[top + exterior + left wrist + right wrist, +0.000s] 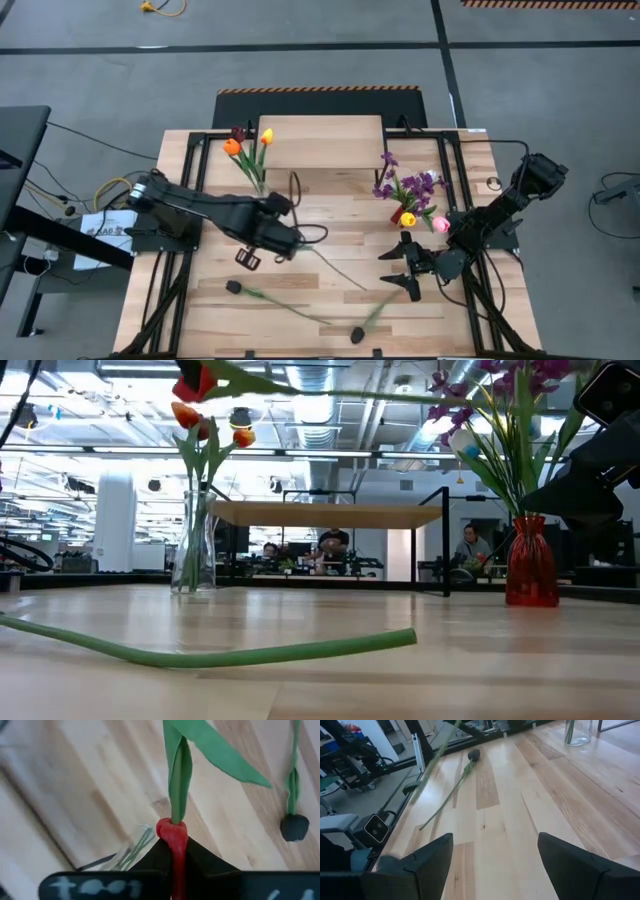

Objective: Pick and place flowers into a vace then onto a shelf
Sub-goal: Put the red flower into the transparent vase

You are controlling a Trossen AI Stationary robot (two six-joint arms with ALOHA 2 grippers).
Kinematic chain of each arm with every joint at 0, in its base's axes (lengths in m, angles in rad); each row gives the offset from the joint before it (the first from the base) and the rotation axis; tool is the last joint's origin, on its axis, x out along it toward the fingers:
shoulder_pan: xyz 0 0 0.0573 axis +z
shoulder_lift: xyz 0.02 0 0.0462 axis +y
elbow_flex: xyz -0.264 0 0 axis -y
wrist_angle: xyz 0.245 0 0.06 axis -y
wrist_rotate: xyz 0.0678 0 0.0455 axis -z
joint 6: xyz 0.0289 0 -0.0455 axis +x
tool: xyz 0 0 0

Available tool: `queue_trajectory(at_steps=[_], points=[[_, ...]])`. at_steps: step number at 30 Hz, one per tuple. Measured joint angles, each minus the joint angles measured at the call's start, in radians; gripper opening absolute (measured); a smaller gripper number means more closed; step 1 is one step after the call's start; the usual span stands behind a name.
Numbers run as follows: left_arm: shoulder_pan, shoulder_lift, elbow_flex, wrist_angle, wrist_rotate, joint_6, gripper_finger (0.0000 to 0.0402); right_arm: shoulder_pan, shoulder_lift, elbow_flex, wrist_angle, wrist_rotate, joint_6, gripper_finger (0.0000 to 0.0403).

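Left tool [172, 857] gripping red tulip [172, 837], stem outward

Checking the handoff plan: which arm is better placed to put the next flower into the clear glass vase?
Left. The left gripper already grips a red tulip, close to the clear vase. The right gripper hangs open and empty by the red vase.

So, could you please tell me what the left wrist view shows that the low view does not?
Only the left wrist view shows the left gripper shut on a red flower, and a black flower lying on the table. Only the low view shows a red vase and people beyond. Both show the wooden table.
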Motion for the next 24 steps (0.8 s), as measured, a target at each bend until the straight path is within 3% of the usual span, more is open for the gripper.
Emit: queue_trajectory(at_steps=[10, 15, 21, 24], points=[[0.005, -0.164, 0.000, 0.001, -0.163, -0.064, 0.0004, -0.002, 0.000, 0.000, -0.002, 0.000, 0.000, 0.0286], [0.025, -0.251, 0.018, -0.002, -0.159, -0.088, 0.0004, -0.002, 0.000, 0.000, 0.001, 0.005, 0.000, 0.0286], [0.037, -0.285, 0.202, 0.002, -0.036, -0.057, 0.0004, -0.024, 0.000, 0.000, 0.003, 0.009, 0.000, 0.0286], [0.038, -0.275, 0.304, 0.043, 0.165, -0.029, 0.0004, -0.042, 0.000, 0.000, 0.003, 0.003, 0.000, 0.0286]])
